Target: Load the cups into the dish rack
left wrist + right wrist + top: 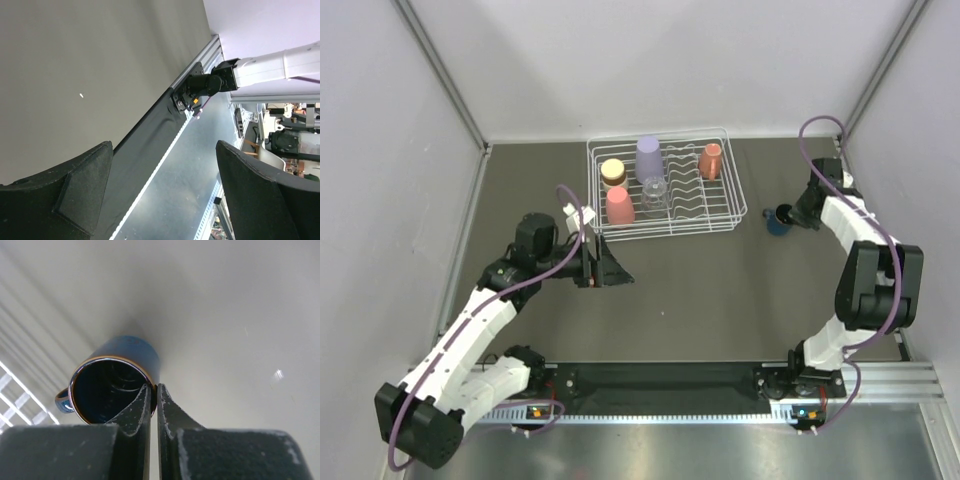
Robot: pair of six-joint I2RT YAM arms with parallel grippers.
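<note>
The white wire dish rack (730, 205) stands at the back middle. In it are the lavender tumbler (649, 156), the clear glass cup (655, 190), the plain pink tumbler (619, 206) and the salmon-pink mug (710, 160). The dark blue mug (777, 221) is upright just right of the rack. My right gripper (790, 216) is shut on its rim. In the right wrist view one finger is inside the mug (112, 385), the other outside, gripper (154, 390). My left gripper (618, 272) is open and empty in front of the rack, also in its wrist view (164, 150).
A cream and brown cup-like thing (613, 172) sits in the rack's left back corner. Grey walls close the table at left, back and right. A metal rail (670, 405) with the arm bases runs along the near edge.
</note>
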